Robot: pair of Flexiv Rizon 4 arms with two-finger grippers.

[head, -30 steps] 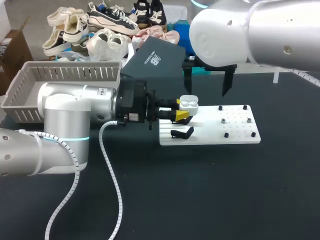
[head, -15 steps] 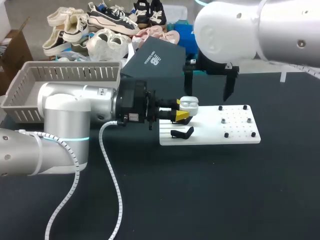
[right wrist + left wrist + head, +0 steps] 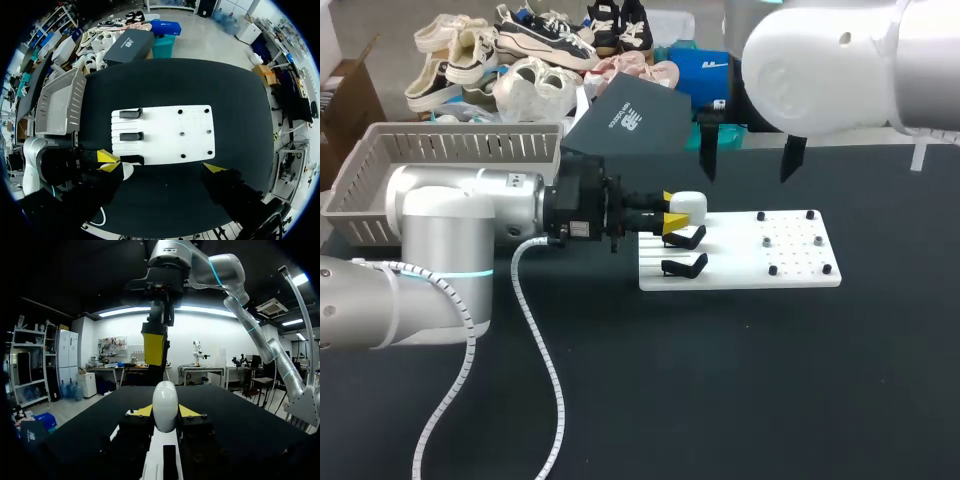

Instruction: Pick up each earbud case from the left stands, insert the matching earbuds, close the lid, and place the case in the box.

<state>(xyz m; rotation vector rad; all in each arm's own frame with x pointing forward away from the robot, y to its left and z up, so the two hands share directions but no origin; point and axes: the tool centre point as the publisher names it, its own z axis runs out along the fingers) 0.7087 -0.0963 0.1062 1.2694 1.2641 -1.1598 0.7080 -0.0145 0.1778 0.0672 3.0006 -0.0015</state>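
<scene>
Left gripper: The left gripper [image 3: 670, 209] is clamped on a white earbud case [image 3: 690, 203], with one yellow-tipped finger pressing on each side. In the left wrist view the same gripper [image 3: 165, 412] holds the egg-shaped case [image 3: 165, 405] upright between its two tips, lid closed.
Earbud case: In the head view it sits just right of the frame's centre. It is lifted over the left end of a white board [image 3: 790, 265].
Left arm: The left arm [image 3: 450, 230] enters from the left edge and lies level and low over the black table [image 3: 720, 380], pointing right. A white coiled cable [image 3: 535, 330] hangs from its wrist.
Stands: Two black stands [image 3: 685, 238] show on the board just below the case in the head view. The right wrist view shows three stands [image 3: 131, 136] in a row at the board's end closest to the left arm, with the case [image 3: 127, 171] beside the last one.
Pegs: Small black pegs [image 3: 772, 270] dot the board's right half.
Right gripper: The right gripper [image 3: 748, 178] is spread wide and grasps nothing. Its two dark fingers point straight down above the board's far edge, right of centre in the upper frame.
Right arm: The right arm [image 3: 860, 60] comes in from the upper right corner, a large white joint above the gripper.
Box: A grey slotted box [image 3: 380, 150] stands at the upper left, behind the left arm and well apart from the case.
</scene>
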